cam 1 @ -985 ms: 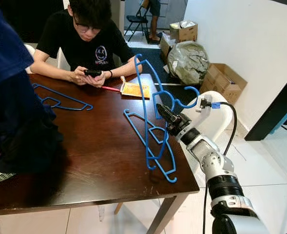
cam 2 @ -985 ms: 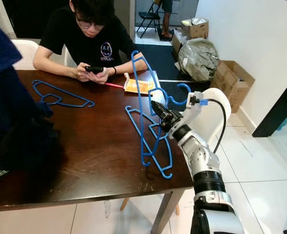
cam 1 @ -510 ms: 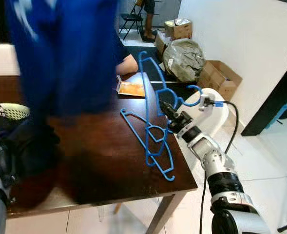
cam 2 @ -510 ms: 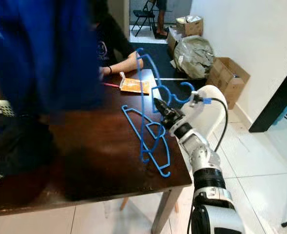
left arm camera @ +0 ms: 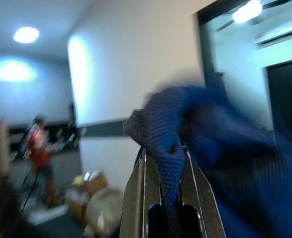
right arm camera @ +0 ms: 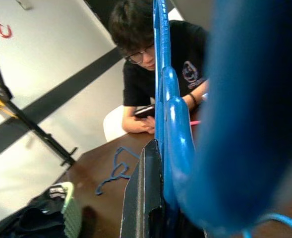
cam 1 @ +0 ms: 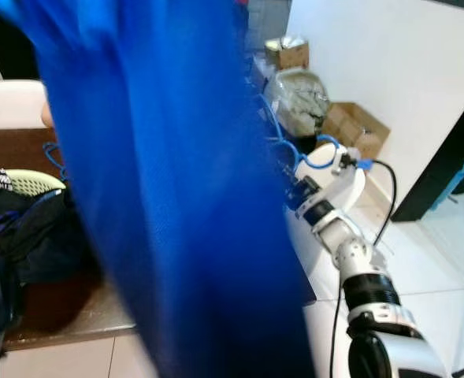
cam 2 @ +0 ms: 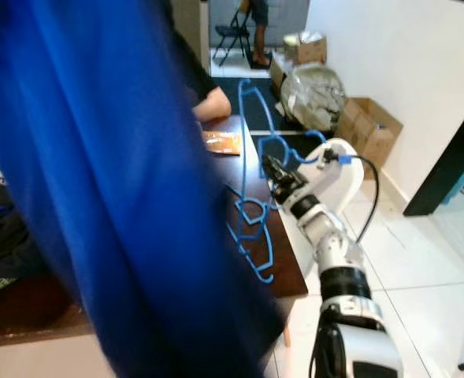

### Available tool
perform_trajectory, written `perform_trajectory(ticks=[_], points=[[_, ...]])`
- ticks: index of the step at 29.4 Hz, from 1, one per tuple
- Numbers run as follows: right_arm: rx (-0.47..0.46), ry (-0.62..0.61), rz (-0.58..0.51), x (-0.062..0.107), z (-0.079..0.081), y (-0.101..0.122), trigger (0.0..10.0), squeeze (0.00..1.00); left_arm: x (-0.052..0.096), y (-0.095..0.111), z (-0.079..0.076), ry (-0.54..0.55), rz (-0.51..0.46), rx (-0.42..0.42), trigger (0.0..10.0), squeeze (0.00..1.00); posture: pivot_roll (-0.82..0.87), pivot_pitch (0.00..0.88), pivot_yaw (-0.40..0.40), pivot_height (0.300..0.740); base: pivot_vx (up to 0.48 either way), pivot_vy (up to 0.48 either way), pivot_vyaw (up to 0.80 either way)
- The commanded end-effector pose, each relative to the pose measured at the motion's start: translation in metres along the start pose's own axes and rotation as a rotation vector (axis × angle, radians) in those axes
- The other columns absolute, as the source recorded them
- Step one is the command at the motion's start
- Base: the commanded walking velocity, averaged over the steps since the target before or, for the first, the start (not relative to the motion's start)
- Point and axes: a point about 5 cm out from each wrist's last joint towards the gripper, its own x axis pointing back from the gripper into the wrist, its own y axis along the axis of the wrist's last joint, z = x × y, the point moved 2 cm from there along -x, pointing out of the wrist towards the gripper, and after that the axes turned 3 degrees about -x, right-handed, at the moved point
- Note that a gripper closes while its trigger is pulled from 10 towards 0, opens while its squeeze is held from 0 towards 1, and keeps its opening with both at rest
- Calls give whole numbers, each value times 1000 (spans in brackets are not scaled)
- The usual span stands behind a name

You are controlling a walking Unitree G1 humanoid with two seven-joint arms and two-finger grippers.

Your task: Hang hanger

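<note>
Part of a printed word is seen on the dark clothes in a basket, too blurred to be read.

We see our right gripper (right arm camera: 158,198) closed on a blue hanger (right arm camera: 160,74), which runs straight away from the camera. Blurred blue cloth (right arm camera: 250,114) sits close to the lens. Past it, a person (right arm camera: 155,69) in a black shirt sits at the brown table (right arm camera: 111,208), holding a phone (right arm camera: 145,112). Another hanger (right arm camera: 115,171) lies flat on the table. A basket of dark clothes (right arm camera: 31,225) rests at the table's near end.
</note>
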Motion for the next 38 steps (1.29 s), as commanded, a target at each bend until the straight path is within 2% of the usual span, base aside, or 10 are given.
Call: perform_trajectory(ticks=[1, 11, 15, 22, 28, 29, 30, 31, 32, 38], points=[[33, -34, -28, 1, -5, 12, 10000, 0, 6, -17, 10, 66, 66, -50, 0, 0, 158, 0, -84, 740, 0, 0, 0], [91, -102, -29, 2, -13, 23, 10000, 0, 17, -84, 1, 74, 271, -66, 0, 0, 149, 0, -74, 740, 0, 0, 0], [141, -125, 11, 6, -17, 18, 10000, 0, 34, -133, -25, 10, 424, -2, 0, 0, 141, 0, -67, 740, 0, 0, 0], [212, -138, 70, 9, -21, 12, 10000, 0, 56, -168, -43, -5, 566, 21, 0, 0, 135, 0, -67, 740, 0, 0, 0], [217, -148, 94, 11, -24, 6, 10000, 0, 90, -208, -87, -88, 773, 72, 0, 0, 137, 0, -69, 740, 0, 0, 0], [214, -153, 102, 12, -25, 2, 10000, 0, 106, -224, -103, -130, 881, 75, 1882, 0, 141, 0, -69, 740, 0, 0, 0], [214, -153, 102, 12, -25, 2, 10000, 0, 106, -224, -103, -130, 881, 75, 1882, 0, 141, 0, -69, 740, 0, 0, 0], [212, -159, 112, 12, -27, -2, 10000, 0, 122, -237, -113, -152, 977, 69, 8353, 102, 141, 0, -70, 740, 0, 0, 0], [209, -162, 116, 13, -27, -5, 10000, 0, 137, -246, -121, -174, 1063, 66, 10000, 996, 139, 0, -67, 740, 0, 0, 0], [194, -167, 113, 14, -28, -5, 10000, 0, 140, -247, -124, -182, 1087, 82, 10000, 1000, 139, 0, -67, 740, 0, 0, 0]])
